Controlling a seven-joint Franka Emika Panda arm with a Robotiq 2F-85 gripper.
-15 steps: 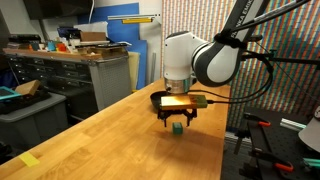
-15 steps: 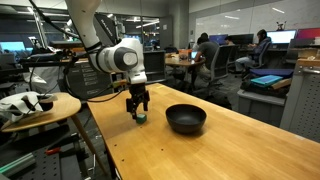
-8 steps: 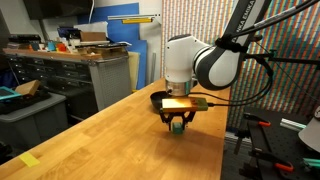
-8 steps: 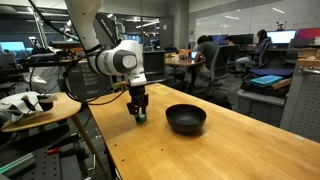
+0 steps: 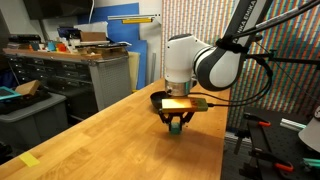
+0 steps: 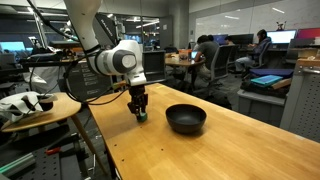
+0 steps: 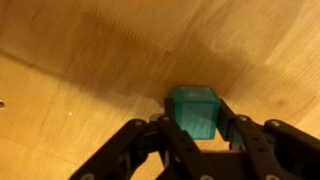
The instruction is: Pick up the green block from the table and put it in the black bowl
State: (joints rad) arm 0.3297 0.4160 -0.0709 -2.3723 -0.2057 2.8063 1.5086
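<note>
The green block [image 7: 193, 111] is a small teal-green cube resting on the wooden table [image 7: 80, 60]. My gripper [image 7: 193, 118] is shut on the green block, one black finger [image 7: 161, 122] pressed to each side of it. In both exterior views the gripper [image 5: 177, 125] [image 6: 140, 115] points straight down at the tabletop with the green block [image 5: 177, 127] [image 6: 141, 117] between its fingertips. The black bowl [image 6: 186, 118] sits on the table a short way to the side of the gripper. In an exterior view the black bowl [image 5: 158, 100] shows just behind the gripper, partly hidden by the wrist.
The table [image 6: 190, 150] is long and narrow, with an edge close on one side of the gripper. A round side table [image 6: 40, 108] holding objects stands beside it. A grey workbench with drawers [image 5: 60, 75] and a yellow tape mark [image 5: 29, 159] lie farther off.
The fingers have closed in from wide open onto the green block. The arm has stayed over the same spot and the block still rests on the table.
</note>
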